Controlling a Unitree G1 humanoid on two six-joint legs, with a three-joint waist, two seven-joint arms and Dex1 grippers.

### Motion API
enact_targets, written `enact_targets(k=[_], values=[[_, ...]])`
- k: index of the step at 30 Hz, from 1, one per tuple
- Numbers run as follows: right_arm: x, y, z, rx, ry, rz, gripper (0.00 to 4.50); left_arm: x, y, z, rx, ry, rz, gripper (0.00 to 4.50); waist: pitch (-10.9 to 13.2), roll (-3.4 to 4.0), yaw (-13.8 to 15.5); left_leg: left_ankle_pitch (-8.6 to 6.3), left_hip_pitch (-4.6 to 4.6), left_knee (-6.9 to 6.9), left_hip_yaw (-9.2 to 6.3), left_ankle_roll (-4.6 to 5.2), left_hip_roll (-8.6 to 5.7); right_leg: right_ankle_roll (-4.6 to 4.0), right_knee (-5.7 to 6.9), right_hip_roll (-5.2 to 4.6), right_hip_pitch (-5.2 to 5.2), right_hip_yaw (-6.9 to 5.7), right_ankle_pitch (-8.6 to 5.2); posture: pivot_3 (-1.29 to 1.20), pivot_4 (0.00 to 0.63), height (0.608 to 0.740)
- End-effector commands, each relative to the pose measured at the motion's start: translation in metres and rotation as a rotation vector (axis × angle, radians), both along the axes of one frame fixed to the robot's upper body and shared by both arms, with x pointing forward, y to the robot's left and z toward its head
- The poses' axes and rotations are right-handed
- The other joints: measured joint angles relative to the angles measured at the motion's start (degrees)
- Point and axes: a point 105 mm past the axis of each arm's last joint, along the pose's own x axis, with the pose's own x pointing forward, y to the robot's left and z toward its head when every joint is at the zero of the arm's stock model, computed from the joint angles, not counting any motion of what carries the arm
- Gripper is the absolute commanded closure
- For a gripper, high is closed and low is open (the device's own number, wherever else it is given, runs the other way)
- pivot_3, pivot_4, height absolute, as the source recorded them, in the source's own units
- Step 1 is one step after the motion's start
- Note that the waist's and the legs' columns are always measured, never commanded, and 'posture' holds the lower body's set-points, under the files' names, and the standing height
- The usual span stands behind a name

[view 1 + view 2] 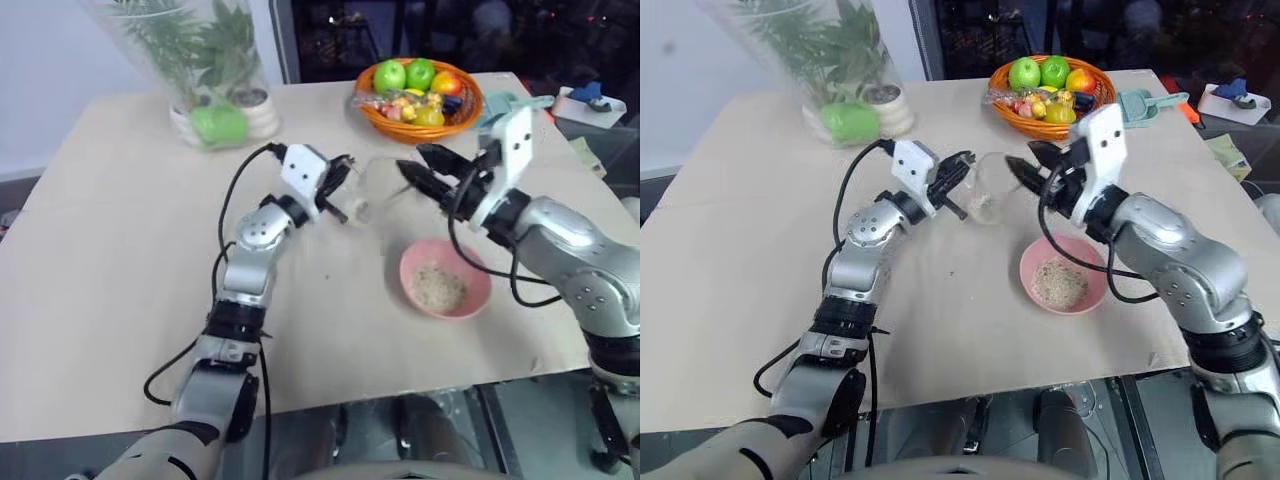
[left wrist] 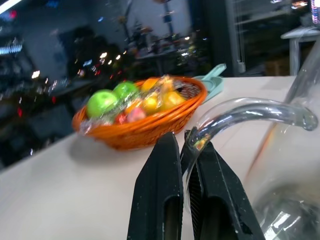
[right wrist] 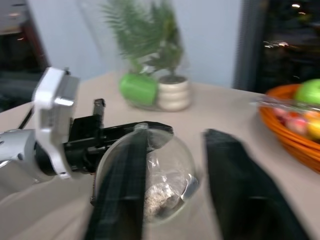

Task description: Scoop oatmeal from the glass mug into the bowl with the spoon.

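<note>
Two robot arms meet over a glass mug [image 1: 992, 187] near the middle of the bench [image 1: 110, 250].
The left end effector [image 2: 182, 150] is clamped on the mug's handle, holding it tilted. The right end effector [image 1: 425, 168] has its fingers parted beside the mug. Oatmeal [image 1: 438, 288] lies in the pink bowl [image 1: 472, 300] toward the near edge.

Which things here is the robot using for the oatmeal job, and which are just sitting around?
For the job:
- glass mug, handle pinched in the left pincer
- oatmeal
- pink bowl
- right pincer, open beside the mug

Just lying about:
- fruit basket
- wrapped plant
- teal scoop
</note>
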Motion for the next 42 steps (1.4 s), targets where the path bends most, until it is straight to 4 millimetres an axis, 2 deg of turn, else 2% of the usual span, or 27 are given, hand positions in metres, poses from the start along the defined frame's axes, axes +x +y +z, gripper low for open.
enact_targets(k=[1,5,7,9,15,18,21,31,32,33,37,40,42], values=[[-0.009,-0.004,0.020,-0.056,-0.192,0.000,0.82,0.000,0.040,0.017,-0.165,-0.015,0.112,4.50,0.00,0.00,-0.15,0.00,-0.01,0.00,0.00,0.00,0.00,0.00,0.00,0.00,-0.01,0.00,0.00,0.00,0.150,0.740],[-0.042,-0.011,0.015,-0.070,-0.278,0.112,0.82,-0.001,0.091,0.009,-0.231,0.014,0.240,4.50,0.00,0.00,0.05,0.00,-0.04,0.00,-0.05,-0.01,0.00,0.00,-0.03,0.00,-0.04,-0.06,0.00,0.00,0.150,0.740],[-0.058,-0.023,0.000,-0.138,-0.310,0.137,0.82,-0.003,0.116,0.002,-0.238,0.025,0.296,4.50,-0.01,-0.01,0.13,-0.01,-0.05,-0.05,-0.05,-0.01,0.01,0.00,-0.07,0.00,-0.05,-0.06,0.00,0.00,0.150,0.740],[-0.071,-0.035,-0.014,-0.160,-0.265,0.149,0.82,-0.005,0.136,-0.003,-0.250,0.038,0.351,4.50,-0.02,-0.02,0.51,-0.01,-0.04,-0.05,-0.04,-0.01,-0.01,0.00,-0.07,-0.01,-0.04,-0.05,0.00,0.00,0.150,0.740],[-0.112,-0.058,-0.020,-0.095,-0.240,0.166,0.82,-0.005,0.181,-0.014,-0.346,0.073,0.469,4.50,-0.03,-0.05,0.69,-0.01,0.10,0.03,-0.08,-0.02,-0.01,0.00,0.01,-0.02,0.15,-0.13,0.00,0.00,0.150,0.740],[-0.128,-0.060,-0.017,-0.071,-0.263,0.169,0.82,-0.002,0.196,-0.019,-0.375,0.092,0.498,4.50,-0.07,-0.12,0.66,-0.01,0.18,0.02,-0.09,-0.02,0.00,0.00,0.00,-0.02,0.22,-0.14,0.00,0.00,0.150,0.740],[-0.136,-0.062,-0.013,-0.043,-0.283,0.162,0.82,0.000,0.203,-0.022,-0.386,0.105,0.491,4.50,-0.16,-0.25,0.48,-0.01,0.20,0.03,-0.09,-0.02,-0.01,0.01,0.01,-0.02,0.24,-0.12,0.00,0.00,0.150,0.740],[-0.141,-0.056,-0.013,-0.039,-0.298,0.174,0.82,0.003,0.207,-0.041,-0.428,0.166,0.498,4.50,-0.22,-0.36,0.55,-0.02,0.34,0.01,-0.13,-0.02,-0.01,0.01,-0.02,-0.04,0.38,-0.17,0.00,0.00,0.150,0.740],[-0.140,-0.056,-0.014,-0.046,-0.292,0.177,0.79,0.003,0.207,-0.042,-0.430,0.168,0.495,3.74,-0.22,-0.36,0.54,-0.02,0.34,0.01,-0.13,-0.03,-0.01,0.01,-0.02,-0.03,0.37,-0.16,0.00,0.00,0.150,0.740],[-0.139,-0.057,-0.015,-0.051,-0.287,0.179,0.79,0.002,0.206,-0.044,-0.422,0.169,0.490,3.52,-0.22,-0.36,0.55,-0.02,0.35,0.01,-0.13,-0.02,-0.01,0.01,-0.02,-0.03,0.38,-0.16,0.00,0.00,0.150,0.740],[-0.136,-0.060,-0.019,-0.066,-0.261,0.177,0.79,-0.005,0.206,-0.046,-0.425,0.160,0.495,1.75,-0.23,-0.36,0.52,-0.02,0.37,0.01,-0.12,-0.02,-0.01,0.01,-0.02,-0.04,0.40,-0.15,0.00,0.00,0.150,0.740],[-0.132,-0.069,-0.028,-0.087,-0.210,0.140,0.79,-0.020,0.205,-0.046,-0.407,0.151,0.466,0.49,-0.24,-0.35,0.49,-0.02,0.40,-0.02,-0.11,-0.02,0.00,0.00,-0.02,-0.04,0.40,-0.11,0.00,0.00,0.150,0.740],[-0.124,-0.086,-0.037,-0.087,-0.144,0.053,0.79,-0.034,0.205,-0.045,-0.387,0.147,0.438,0.49,-0.25,-0.35,0.49,-0.02,0.41,-0.04,-0.10,-0.02,0.00,0.00,-0.04,-0.04,0.42,-0.08,0.00,0.00,0.150,0.740]])
